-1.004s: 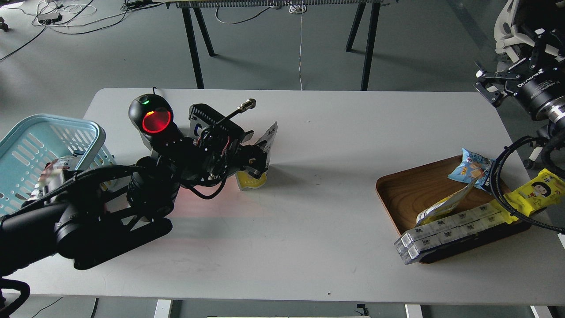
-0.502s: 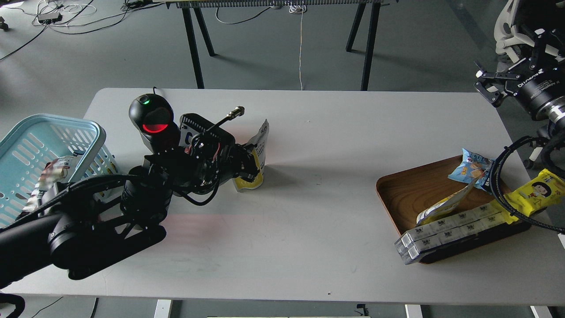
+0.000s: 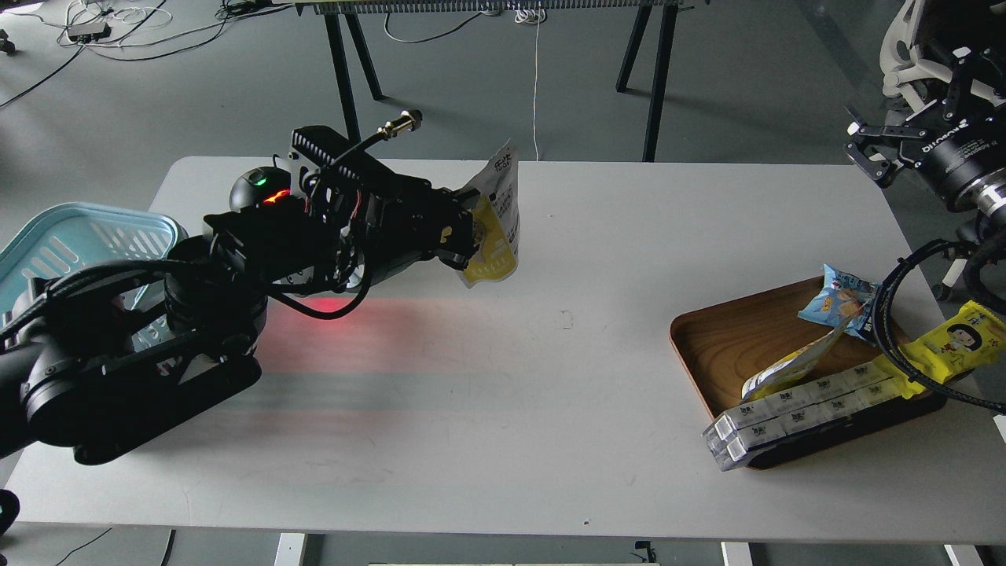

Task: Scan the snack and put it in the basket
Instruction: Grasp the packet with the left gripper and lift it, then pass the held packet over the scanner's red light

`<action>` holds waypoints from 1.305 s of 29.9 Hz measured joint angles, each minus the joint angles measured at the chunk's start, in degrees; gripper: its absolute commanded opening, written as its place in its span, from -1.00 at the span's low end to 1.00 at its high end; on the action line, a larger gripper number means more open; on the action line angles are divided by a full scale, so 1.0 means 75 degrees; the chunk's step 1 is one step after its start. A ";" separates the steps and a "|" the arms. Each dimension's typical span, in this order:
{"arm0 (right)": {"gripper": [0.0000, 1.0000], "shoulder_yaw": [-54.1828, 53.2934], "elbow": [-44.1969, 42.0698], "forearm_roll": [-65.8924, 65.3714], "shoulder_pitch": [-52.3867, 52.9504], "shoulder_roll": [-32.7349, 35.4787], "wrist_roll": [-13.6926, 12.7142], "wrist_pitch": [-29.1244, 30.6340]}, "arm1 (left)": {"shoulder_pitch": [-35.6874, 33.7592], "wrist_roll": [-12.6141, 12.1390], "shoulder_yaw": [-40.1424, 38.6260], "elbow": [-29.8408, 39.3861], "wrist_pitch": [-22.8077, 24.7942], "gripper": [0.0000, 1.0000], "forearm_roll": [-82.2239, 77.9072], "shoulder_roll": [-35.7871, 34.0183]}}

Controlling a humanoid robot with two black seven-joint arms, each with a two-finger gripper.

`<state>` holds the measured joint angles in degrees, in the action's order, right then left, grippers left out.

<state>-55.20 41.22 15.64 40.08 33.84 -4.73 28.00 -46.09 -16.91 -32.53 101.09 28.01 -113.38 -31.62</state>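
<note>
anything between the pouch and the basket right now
The pouch, held in the left gripper, is right of the black scanner. The scanner and the arm lie between it and the basket at the table's left end.

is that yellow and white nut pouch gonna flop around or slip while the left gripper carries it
The yellow-and-white pouch probably flexes somewhat: its white top edge looks bent above the left gripper. It seems light, hanging clear of the white table from a one-sided pinch. Its glossy film might slip, so a firm grip seems wise.
</note>
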 measured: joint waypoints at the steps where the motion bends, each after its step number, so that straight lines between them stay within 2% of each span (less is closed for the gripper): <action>1: 0.96 0.0000 0.0000 0.0000 0.0009 0.0000 -0.0001 0.0000 | -0.0063 0.0087 0.0000 0.0000 0.0000 -1.00 0.0000 0.0033; 6: 0.96 0.0000 0.0001 0.0000 0.0031 0.0000 -0.0003 0.0000 | -0.0284 0.0563 -0.0007 0.0000 -0.0071 -1.00 0.0001 0.0170; 10: 0.96 0.0001 0.0001 0.0000 0.0030 0.0000 -0.0003 0.0000 | -0.0562 0.0682 -0.0006 0.0000 -0.0064 -1.00 0.0009 0.0107; 13: 0.96 0.0010 0.0001 0.0000 0.0020 0.0000 -0.0003 0.0000 | -0.0742 0.0845 0.0011 0.0000 -0.0012 -1.00 0.0011 -0.0115; 19: 0.96 0.0012 -0.0011 0.0000 0.0028 0.0013 -0.0003 0.0000 | -0.1316 0.1461 0.0051 -0.0001 -0.0001 -1.00 0.0035 -0.0782; 24: 0.96 0.0013 -0.0012 -0.0001 0.0046 0.0013 -0.0003 0.0000 | -0.1420 0.1897 0.0037 -0.0001 -0.0001 -1.00 0.0037 -0.1357; 32: 0.96 0.0013 -0.0023 -0.0011 0.0046 0.0025 -0.0003 0.0000 | -0.1049 0.2061 0.0126 -0.0002 -0.0001 -1.00 0.0059 -0.2240; 39: 0.96 0.0013 -0.0023 -0.0012 0.0047 0.0018 -0.0003 0.0000 | -0.0551 0.2012 0.0124 -0.0002 -0.0001 -1.00 0.0325 -0.2725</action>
<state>-55.10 41.04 15.55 40.43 33.97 -4.75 28.00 -50.22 -1.83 -31.60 101.07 28.00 -110.95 -52.06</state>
